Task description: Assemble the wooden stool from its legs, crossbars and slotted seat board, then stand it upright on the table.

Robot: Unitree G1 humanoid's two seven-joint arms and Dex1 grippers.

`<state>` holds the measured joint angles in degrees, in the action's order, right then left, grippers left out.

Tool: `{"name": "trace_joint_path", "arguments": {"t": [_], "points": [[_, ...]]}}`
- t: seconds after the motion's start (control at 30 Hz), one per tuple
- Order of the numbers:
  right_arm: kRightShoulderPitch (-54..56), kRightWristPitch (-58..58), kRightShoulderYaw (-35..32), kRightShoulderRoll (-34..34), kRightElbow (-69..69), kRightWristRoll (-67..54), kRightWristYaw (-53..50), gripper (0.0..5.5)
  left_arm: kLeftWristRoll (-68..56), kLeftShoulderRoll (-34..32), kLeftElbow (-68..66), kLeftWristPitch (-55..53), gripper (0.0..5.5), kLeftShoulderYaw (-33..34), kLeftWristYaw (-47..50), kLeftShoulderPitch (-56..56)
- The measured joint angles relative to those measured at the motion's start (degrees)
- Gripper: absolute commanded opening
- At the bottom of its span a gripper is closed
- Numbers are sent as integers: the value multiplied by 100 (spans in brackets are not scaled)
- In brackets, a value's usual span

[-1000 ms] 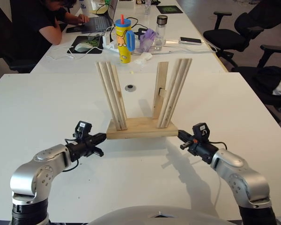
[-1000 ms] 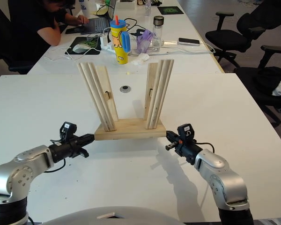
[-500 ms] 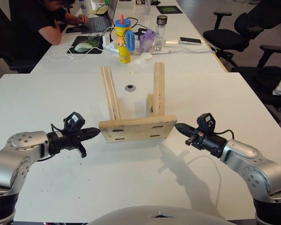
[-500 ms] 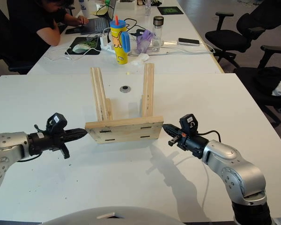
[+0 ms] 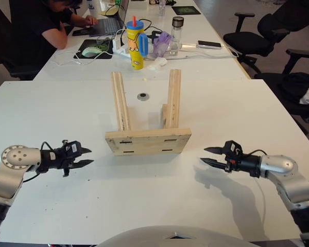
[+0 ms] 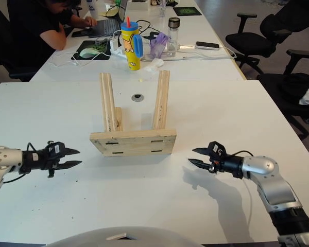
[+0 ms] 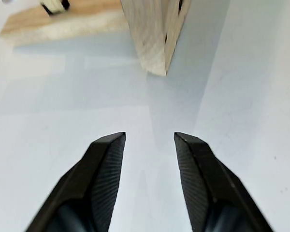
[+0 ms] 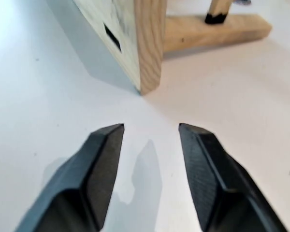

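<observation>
Your stool [image 5: 148,142] lies tipped on its side mid-frame on the desk [image 5: 144,206], with the slotted seat board [image 5: 162,144] facing you (legs [image 5: 120,100] point toward the top). The left claw [image 5: 89,156] at lower left and the right claw [image 5: 204,154] at lower right are both spread open, holding nothing.

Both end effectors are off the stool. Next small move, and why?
Probably bring the open left end effector and right end effector inward to the ends of the seat board: the stool lies on its side, ungripped, not upright.
</observation>
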<state>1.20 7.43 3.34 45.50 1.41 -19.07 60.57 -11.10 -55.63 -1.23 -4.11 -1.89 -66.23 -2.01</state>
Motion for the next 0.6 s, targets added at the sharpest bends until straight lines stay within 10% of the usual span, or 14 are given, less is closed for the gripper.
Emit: {"name": "trace_joint_path", "arguments": {"t": [0.6], "points": [[1809, -245, 775, -847, -1351, 474, 825, 331, 228, 996, -1472, 822, 316, -669, -656, -1588]]}}
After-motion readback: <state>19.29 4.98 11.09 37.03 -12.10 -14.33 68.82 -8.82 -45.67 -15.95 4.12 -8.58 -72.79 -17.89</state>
